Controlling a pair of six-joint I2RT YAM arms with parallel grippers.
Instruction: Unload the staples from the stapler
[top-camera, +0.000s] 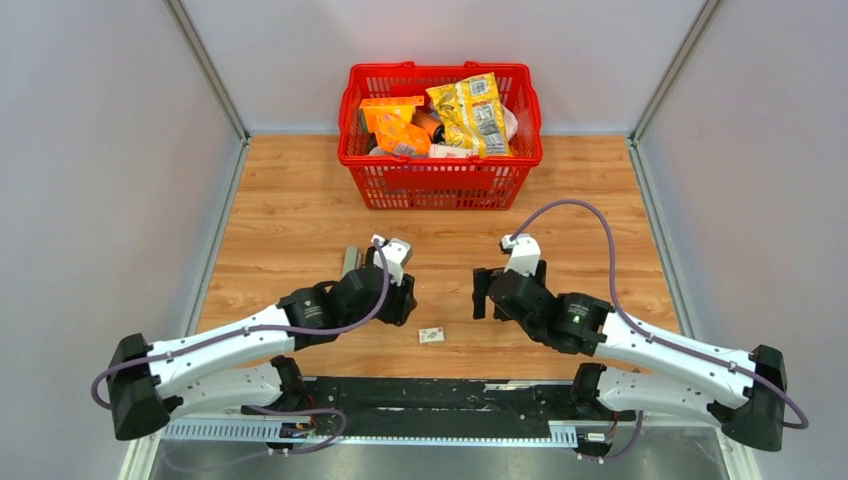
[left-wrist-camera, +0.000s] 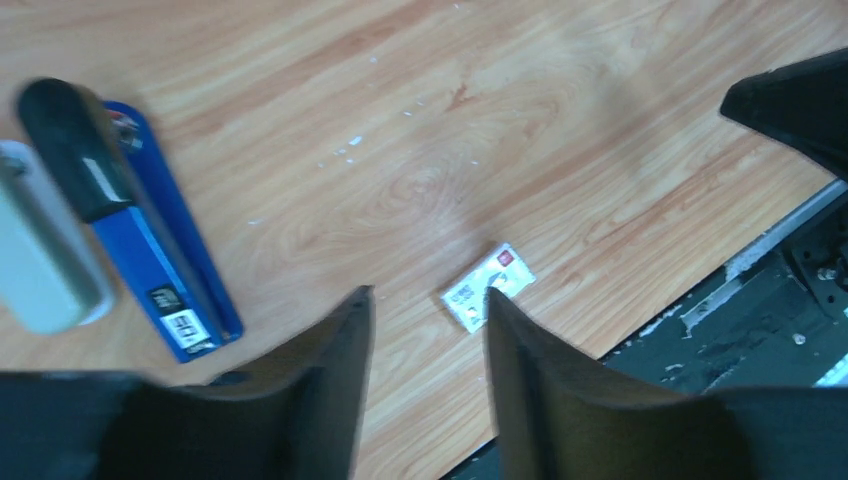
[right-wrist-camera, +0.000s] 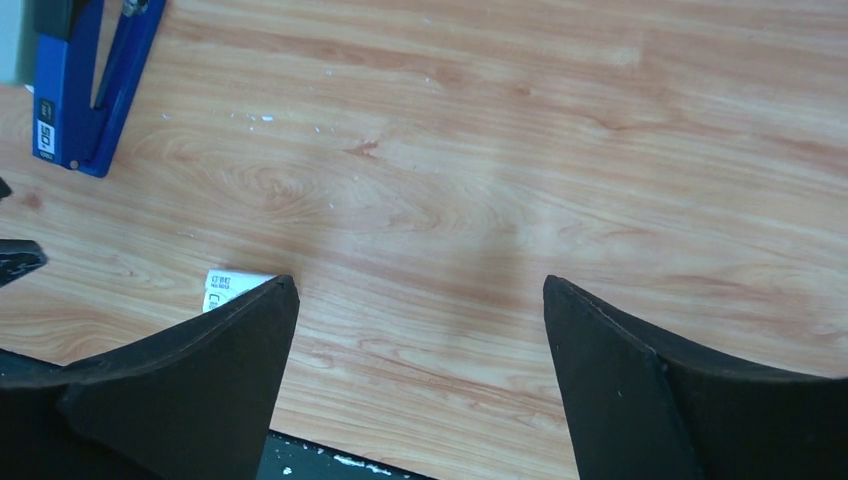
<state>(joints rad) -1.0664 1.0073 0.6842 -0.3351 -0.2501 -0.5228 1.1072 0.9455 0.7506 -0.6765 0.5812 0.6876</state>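
The stapler (left-wrist-camera: 150, 250) lies flat on the wooden table, with a blue body and a black top end. It lies left of and apart from my left gripper (left-wrist-camera: 428, 300), which is open and empty. In the right wrist view the stapler (right-wrist-camera: 75, 95) is at the far top left, its two blue arms spread in a V. My right gripper (right-wrist-camera: 420, 285) is wide open and empty above bare wood. In the top view both grippers, left (top-camera: 403, 312) and right (top-camera: 487, 298), face each other at mid table. No staples can be made out.
A small white printed box (left-wrist-camera: 488, 287) lies just past my left fingertips; it also shows in the top view (top-camera: 432, 335). A pale grey block (left-wrist-camera: 40, 255) lies beside the stapler. A red basket (top-camera: 440, 180) of snack packs stands at the back. Tiny white specks dot the wood.
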